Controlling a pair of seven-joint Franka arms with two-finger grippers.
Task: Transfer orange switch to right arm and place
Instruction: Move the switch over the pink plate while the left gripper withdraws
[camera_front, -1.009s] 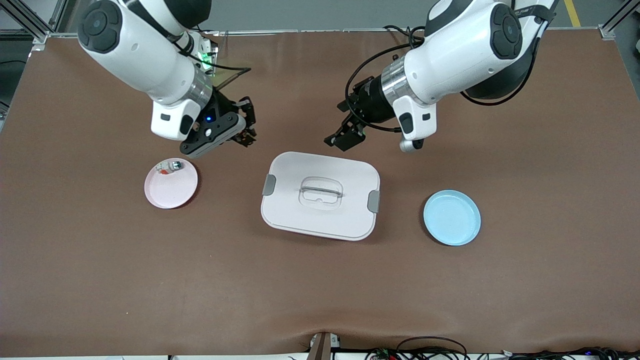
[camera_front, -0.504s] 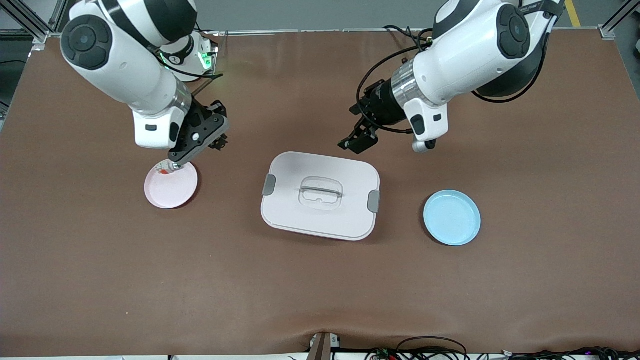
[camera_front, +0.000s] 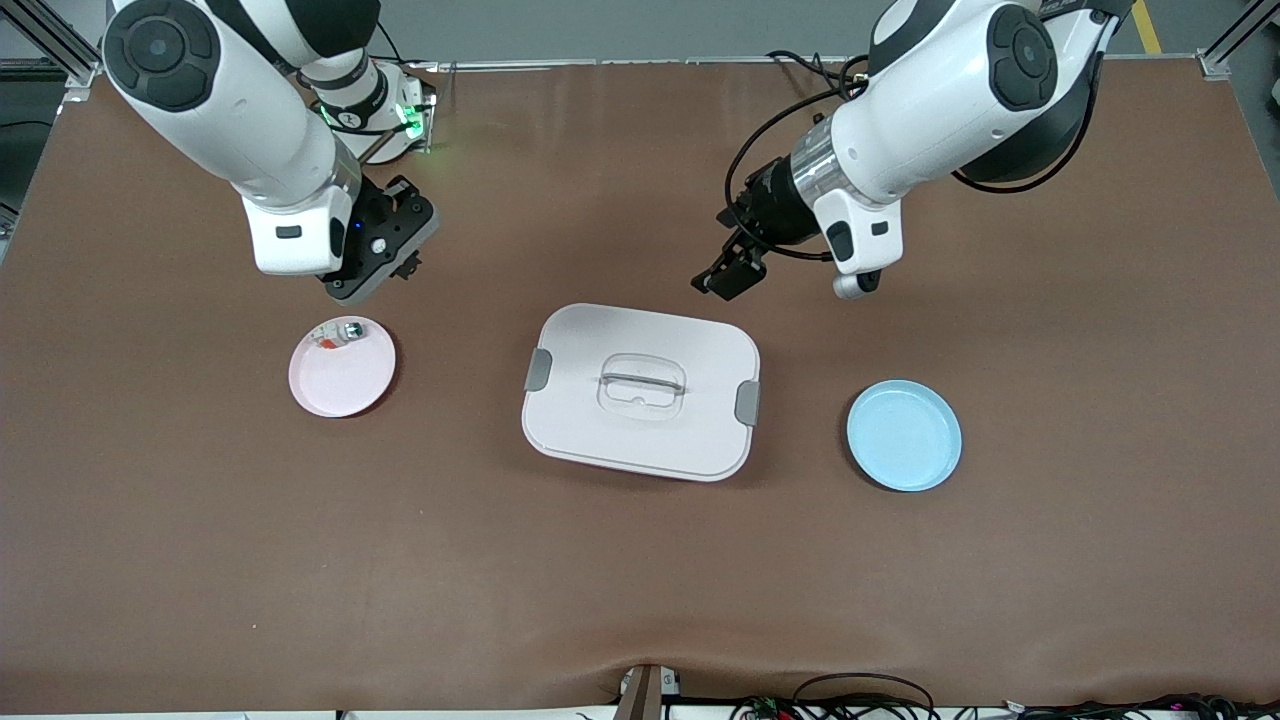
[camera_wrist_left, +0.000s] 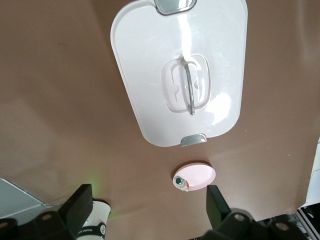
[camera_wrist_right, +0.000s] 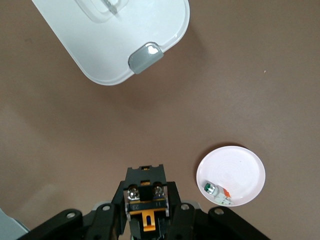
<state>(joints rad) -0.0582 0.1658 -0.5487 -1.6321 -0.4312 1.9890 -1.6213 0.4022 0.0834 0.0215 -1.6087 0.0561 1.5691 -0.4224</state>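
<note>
The orange switch (camera_wrist_right: 145, 206), a tiny black block with an orange band, sits clamped between my right gripper's (camera_wrist_right: 145, 199) fingers in the right wrist view. In the front view the right gripper (camera_front: 392, 262) hangs over the bare table just off the pink plate's (camera_front: 345, 385) rim, and the hand hides the switch. My left gripper (camera_front: 729, 277) is open and empty, over the table by the white lidded box's (camera_front: 640, 440) corner toward the left arm's end. Its fingers (camera_wrist_left: 218, 206) stand wide apart.
A small white-and-silver piece with a red-orange bit (camera_front: 340, 335) lies on the pink plate (camera_wrist_right: 235, 170). The white box with grey clips stands mid-table. An empty blue plate (camera_front: 904, 436) lies toward the left arm's end.
My right gripper has moved with the switch from beside the box toward the right arm's end, passing by the pink plate. My left gripper has drawn back a little toward its own end.
</note>
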